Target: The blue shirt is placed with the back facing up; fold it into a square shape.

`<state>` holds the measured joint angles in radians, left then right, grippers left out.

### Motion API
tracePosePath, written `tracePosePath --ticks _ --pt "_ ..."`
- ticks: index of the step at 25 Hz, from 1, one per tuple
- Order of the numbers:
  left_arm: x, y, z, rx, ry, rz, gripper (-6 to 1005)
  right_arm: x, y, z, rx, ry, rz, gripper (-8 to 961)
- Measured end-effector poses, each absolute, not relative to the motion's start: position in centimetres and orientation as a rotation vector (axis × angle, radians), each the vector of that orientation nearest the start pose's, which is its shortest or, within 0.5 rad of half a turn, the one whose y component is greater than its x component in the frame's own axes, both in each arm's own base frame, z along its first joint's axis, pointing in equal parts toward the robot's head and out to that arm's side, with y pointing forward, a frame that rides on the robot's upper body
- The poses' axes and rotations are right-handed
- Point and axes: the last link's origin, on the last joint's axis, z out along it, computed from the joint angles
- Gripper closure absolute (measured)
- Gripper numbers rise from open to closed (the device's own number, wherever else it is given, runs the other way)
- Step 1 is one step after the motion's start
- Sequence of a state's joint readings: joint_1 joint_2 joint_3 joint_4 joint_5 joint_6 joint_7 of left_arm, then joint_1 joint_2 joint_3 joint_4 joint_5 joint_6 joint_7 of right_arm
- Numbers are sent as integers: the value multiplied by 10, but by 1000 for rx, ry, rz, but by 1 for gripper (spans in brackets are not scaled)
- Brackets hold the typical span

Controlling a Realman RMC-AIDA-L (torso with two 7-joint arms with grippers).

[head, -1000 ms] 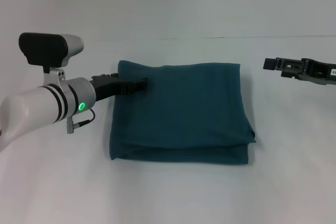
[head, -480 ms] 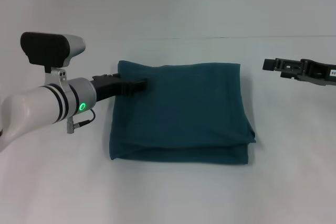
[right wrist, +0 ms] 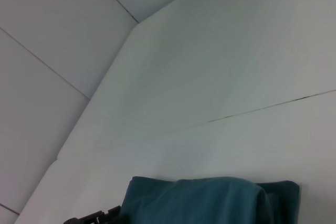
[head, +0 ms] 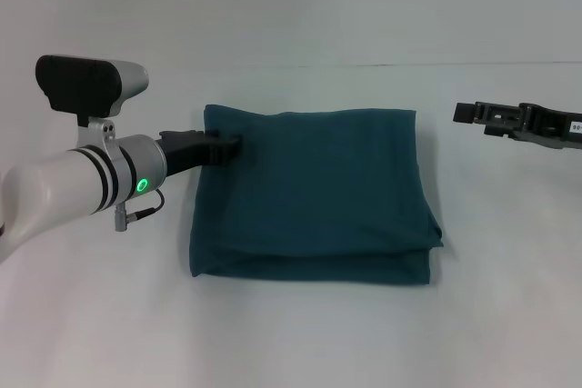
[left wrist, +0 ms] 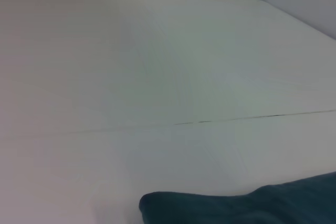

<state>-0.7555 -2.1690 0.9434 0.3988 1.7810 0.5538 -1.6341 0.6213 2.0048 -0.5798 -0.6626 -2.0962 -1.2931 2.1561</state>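
Left claw rests on folded blue shirt.

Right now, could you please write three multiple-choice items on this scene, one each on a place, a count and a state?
1. Where is the left gripper?
A. at the shirt's far left corner
B. at its near right corner
C. off the table

2. How many shirts lie on the table?
A. one
B. two
C. three

3. How does the shirt lie?
A. spread flat
B. folded, roughly square
C. balled up

Key: 1 A, its tip lies on that corner; 2 A, only one blue shirt shows; 3 B, layered edges show at the near side.
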Motion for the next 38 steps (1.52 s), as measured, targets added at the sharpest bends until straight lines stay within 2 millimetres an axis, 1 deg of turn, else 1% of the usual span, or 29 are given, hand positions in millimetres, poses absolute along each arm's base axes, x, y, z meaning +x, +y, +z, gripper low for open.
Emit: tracePosePath --ticks 4,13,18,26,38 --pt "-251 424 -74 -2129 -1060 -386 610 281 391 47 -2162 1521 712 37" --pt "-251 425 -74 -2128 -1057 -385 816 281 391 46 -2162 1523 715 38" --pt "-249 427 -73 -2130 -1050 -387 996 281 391 46 -2163 1521 714 38" --pt "-245 429 -71 -2126 -1044 -396 974 280 390 44 -2166 1523 716 38" --pt "-246 442 -57 -2035 -1031 -395 941 281 389 42 -2164 1528 717 37"
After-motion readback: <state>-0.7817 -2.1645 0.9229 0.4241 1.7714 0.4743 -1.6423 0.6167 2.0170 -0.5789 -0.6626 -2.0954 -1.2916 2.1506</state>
